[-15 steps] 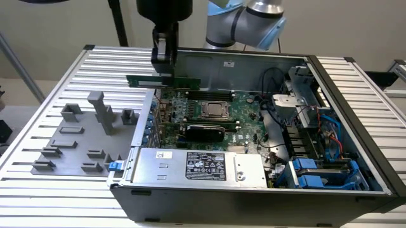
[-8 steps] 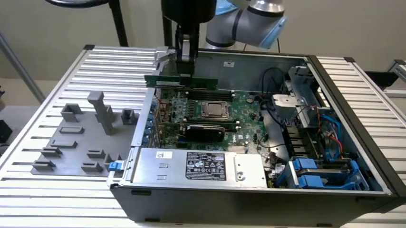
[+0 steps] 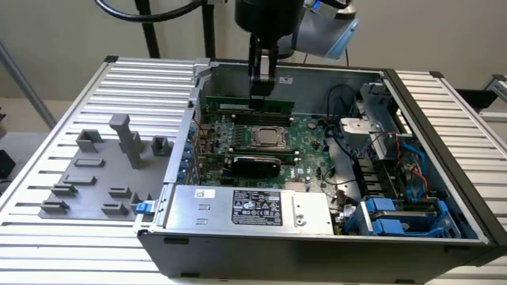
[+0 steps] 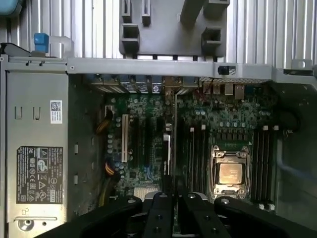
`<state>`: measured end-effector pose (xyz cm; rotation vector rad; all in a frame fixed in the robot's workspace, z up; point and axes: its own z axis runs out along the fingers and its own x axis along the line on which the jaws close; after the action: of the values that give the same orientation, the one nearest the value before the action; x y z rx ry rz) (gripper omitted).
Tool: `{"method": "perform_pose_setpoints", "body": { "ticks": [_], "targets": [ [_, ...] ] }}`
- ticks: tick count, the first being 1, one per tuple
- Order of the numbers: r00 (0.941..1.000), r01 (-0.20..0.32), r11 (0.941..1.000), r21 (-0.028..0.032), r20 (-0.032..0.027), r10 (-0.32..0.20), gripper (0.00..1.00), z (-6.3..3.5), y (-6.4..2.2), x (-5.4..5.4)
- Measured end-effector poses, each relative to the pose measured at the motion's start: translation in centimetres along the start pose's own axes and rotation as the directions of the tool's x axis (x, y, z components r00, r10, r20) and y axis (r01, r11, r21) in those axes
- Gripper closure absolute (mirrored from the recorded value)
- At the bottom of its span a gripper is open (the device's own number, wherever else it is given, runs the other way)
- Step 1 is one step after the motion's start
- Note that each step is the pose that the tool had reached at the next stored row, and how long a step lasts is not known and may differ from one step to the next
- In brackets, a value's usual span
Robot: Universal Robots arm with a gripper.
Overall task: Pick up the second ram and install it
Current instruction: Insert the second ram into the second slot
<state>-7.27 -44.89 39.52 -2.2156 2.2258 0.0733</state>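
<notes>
- The gripper [image 3: 259,105] pointed straight down into the open computer case [image 3: 317,76], clenched on the second ram [image 3: 279,107].
- This thin green stick hung in the air high above the board, to the near side of the CPU socket [image 3: 268,136].
- The space above the socket was open.
- The exterior view showed the stick's long green side.
- The wrist view showed the second ram [image 4: 174,139] edge-on as a thin line running out from the gripper [image 4: 174,201].
- That view also showed long black slots [image 4: 197,153] on both sides of the CPU socket [image 4: 230,171].
</notes>
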Motion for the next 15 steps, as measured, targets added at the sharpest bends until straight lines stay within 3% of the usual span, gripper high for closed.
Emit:
{"method": "perform_pose_setpoints", "body": {
  "ticks": [7,15],
  "targets": [
    [1.0,0.0,1.0,0.0,-0.0001,0.0,1.0,1.27,-2.09,-2.2],
    [1.0,0.0,1.0,0.0,-0.0002,0.0,1.0,2.79,-2.98,-4.8]
  ]
}}
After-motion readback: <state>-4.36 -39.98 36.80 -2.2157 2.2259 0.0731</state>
